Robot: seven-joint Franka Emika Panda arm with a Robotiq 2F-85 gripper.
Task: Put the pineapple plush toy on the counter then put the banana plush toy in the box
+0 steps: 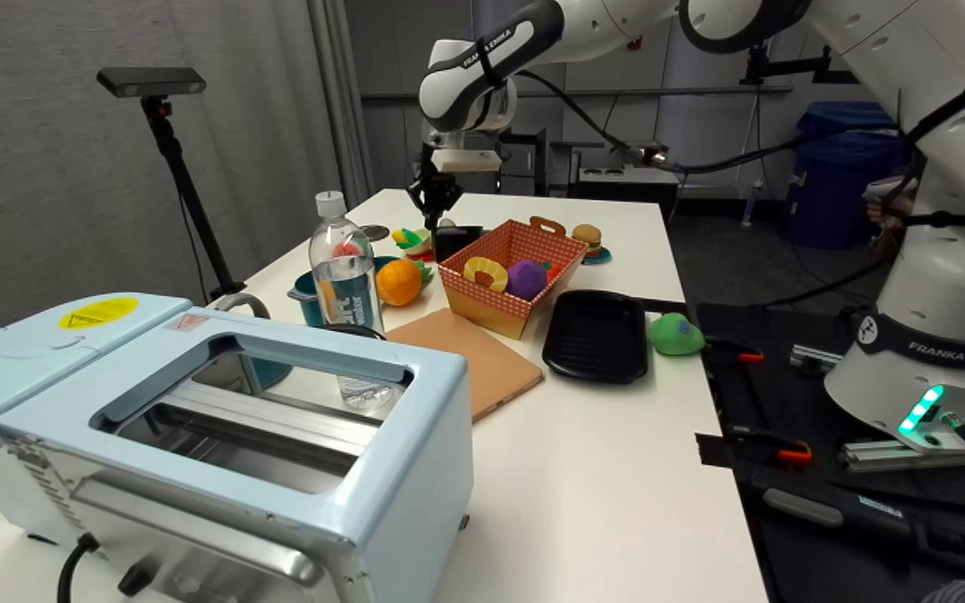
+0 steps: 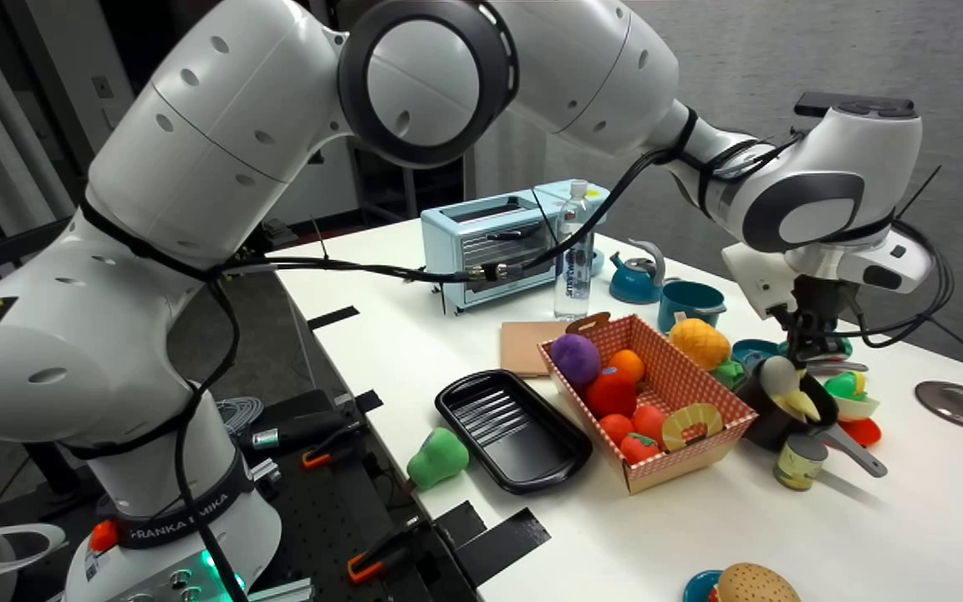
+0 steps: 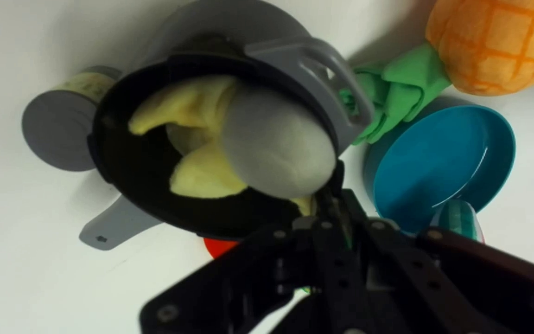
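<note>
The pineapple plush toy (image 2: 700, 343) lies on the white counter (image 2: 657, 535) behind the box; it also shows in the wrist view (image 3: 499, 46) and an exterior view (image 1: 399, 282). The banana plush toy (image 3: 209, 174) sits in a dark pot (image 3: 128, 162), yellow flaps spread around a pale grey rounded part; it also shows in an exterior view (image 2: 797, 405). The checkered orange-brown box (image 2: 690, 464) stands beside the pot; it also shows in an exterior view (image 1: 482, 310). My gripper (image 3: 336, 197) has its fingers closed on the pot's rim, beside the banana. The thin rim lies between them.
The box holds a purple toy (image 2: 575, 359), a pineapple ring and several red toys. A can (image 2: 801, 461) and a blue bowl (image 3: 443, 157) flank the pot. A water bottle (image 2: 573, 251), a black dish (image 1: 596, 335) and a toaster (image 1: 424, 469) stand farther along the counter.
</note>
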